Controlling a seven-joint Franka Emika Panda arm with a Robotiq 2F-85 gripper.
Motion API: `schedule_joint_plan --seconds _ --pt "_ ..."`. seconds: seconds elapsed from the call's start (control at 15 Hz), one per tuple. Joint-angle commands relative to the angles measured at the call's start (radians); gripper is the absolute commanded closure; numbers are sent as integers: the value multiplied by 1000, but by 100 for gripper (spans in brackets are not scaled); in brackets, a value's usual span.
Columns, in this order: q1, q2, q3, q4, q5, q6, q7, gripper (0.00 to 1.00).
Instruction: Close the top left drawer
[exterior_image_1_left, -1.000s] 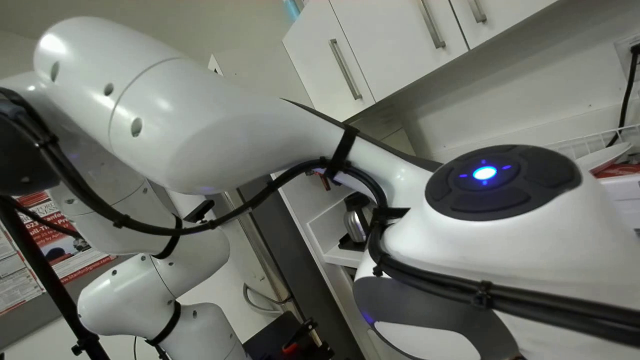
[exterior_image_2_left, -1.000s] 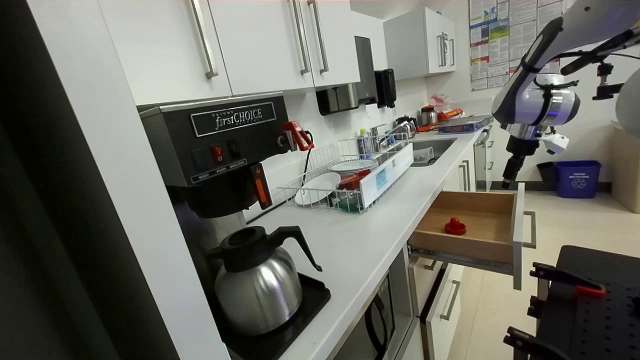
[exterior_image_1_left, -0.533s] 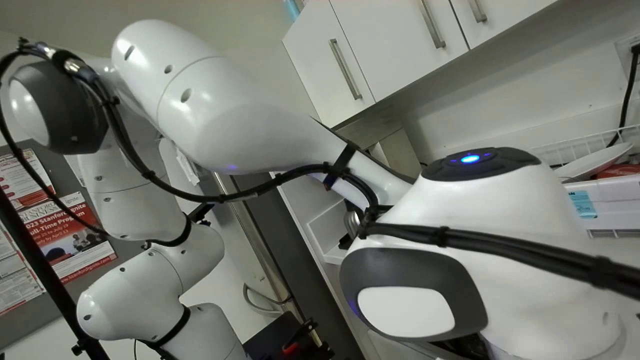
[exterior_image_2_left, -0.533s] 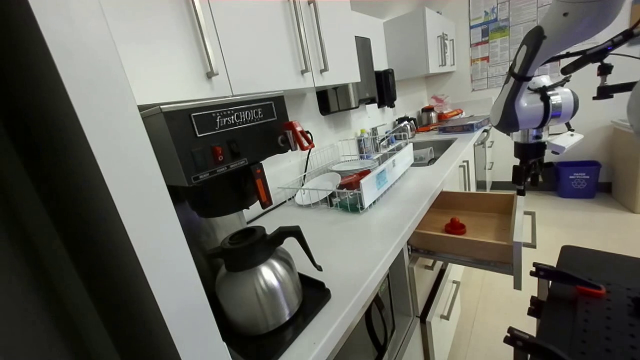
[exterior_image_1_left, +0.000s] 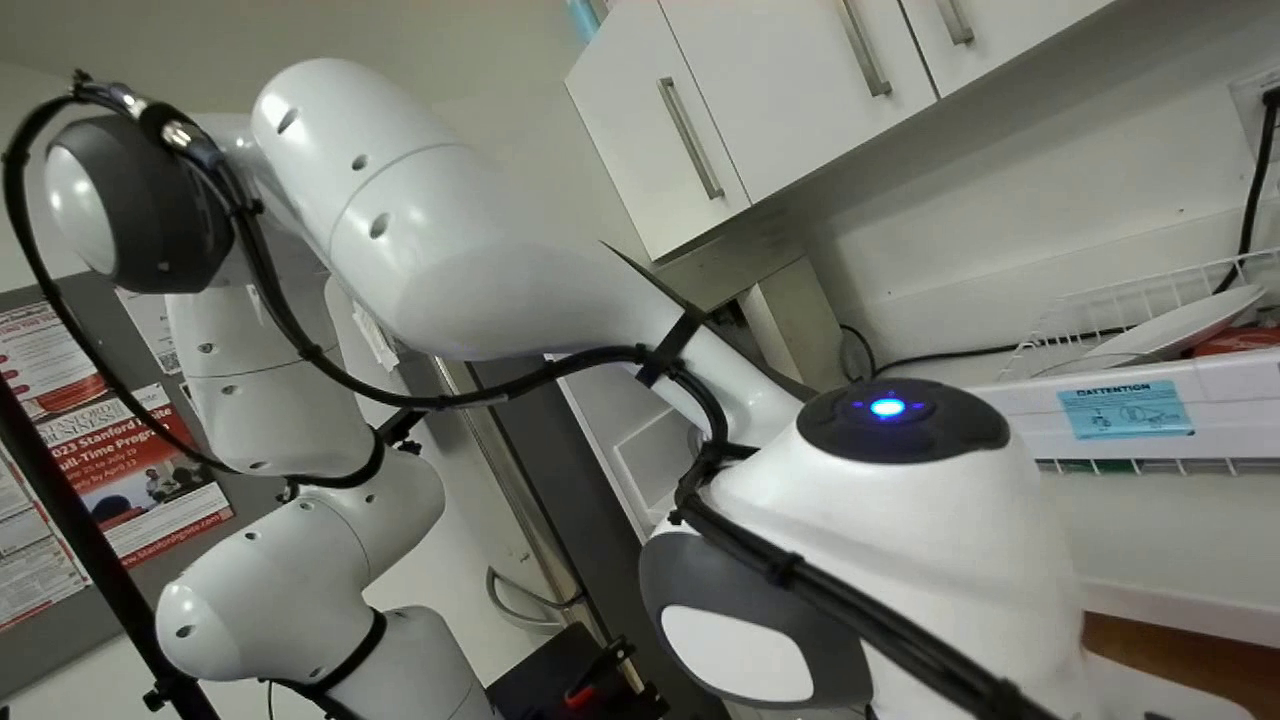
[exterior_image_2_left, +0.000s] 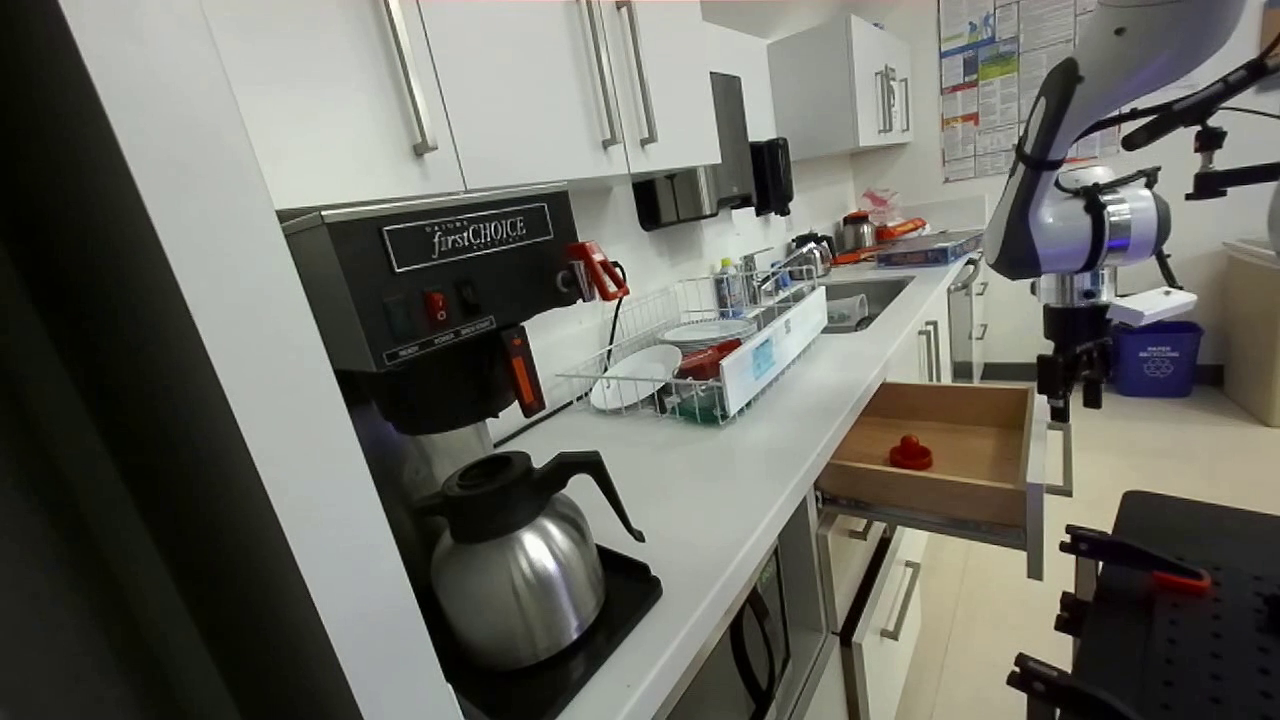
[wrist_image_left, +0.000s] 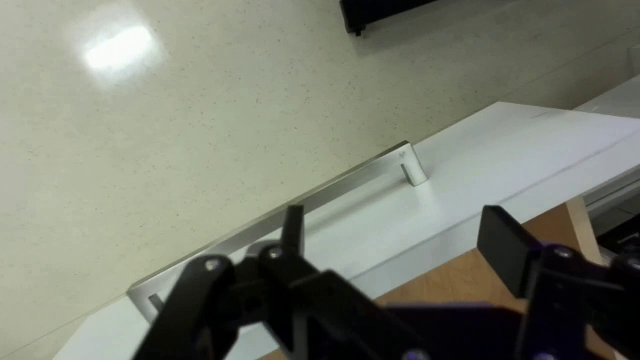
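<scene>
Drawer (exterior_image_2_left: 965, 452) standing open, gripper (exterior_image_2_left: 1076, 400) at its front

Task drawer runs well out from beneath the counter (exterior_image_2_left: 690, 490) in an exterior view. Wood interior (wrist_image_left: 450, 281), plain white front panel (wrist_image_left: 370, 230), metal bar handle (wrist_image_left: 345, 183) fixed across it. Red knobbed object (exterior_image_2_left: 910, 455) lies on the drawer's bottom. Further down, a lower drawer (exterior_image_2_left: 885, 655) with a dark gap above its front.

Gripper points downward by the top of the front panel. Wrist view gives the fingers (wrist_image_left: 502, 250) best: spread wide apart. One tip overlies the handle side of the panel, the other overlies the wood interior; the panel's top edge crosses between them in that view. Whether either finger touches the panel, cannot tell.

Arm (exterior_image_1_left: 470, 260) white and bent, black cable (exterior_image_1_left: 840, 597) strapped along it; blue light (exterior_image_1_left: 888, 408) lit near the wrist end.

Surroundings: coffee maker (exterior_image_2_left: 440, 290) and steel carafe (exterior_image_2_left: 520, 590) at the near end of the counter, then dish rack (exterior_image_2_left: 775, 348) holding white plates (exterior_image_2_left: 635, 377), sink (exterior_image_2_left: 888, 291) beyond. White wall cupboards (exterior_image_2_left: 320, 90) in both exterior views. Pale floor (wrist_image_left: 150, 175) under the drawer; blue recycling bin (exterior_image_2_left: 1158, 372) on it, toward the far wall. Black perforated table (exterior_image_2_left: 1200, 640) at lower right.
</scene>
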Motion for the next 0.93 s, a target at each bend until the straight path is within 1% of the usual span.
schedule_joint_plan --seconds 0.0,0.13,0.33,0.4,0.47,0.53,0.6,0.87 --pt "-78 21 84 -37 162 88 -168 44" --pt "-123 52 135 -25 235 119 -259 59" --pt "-175 90 182 -11 288 135 -334 81" --pt "-196 96 202 -8 311 134 -363 88" --pt "-225 107 230 -4 344 141 -400 96" --pt "-251 120 256 1 379 147 -438 99" --pt "-281 139 284 10 418 152 -478 100" --pt "-421 237 409 52 563 191 -647 99"
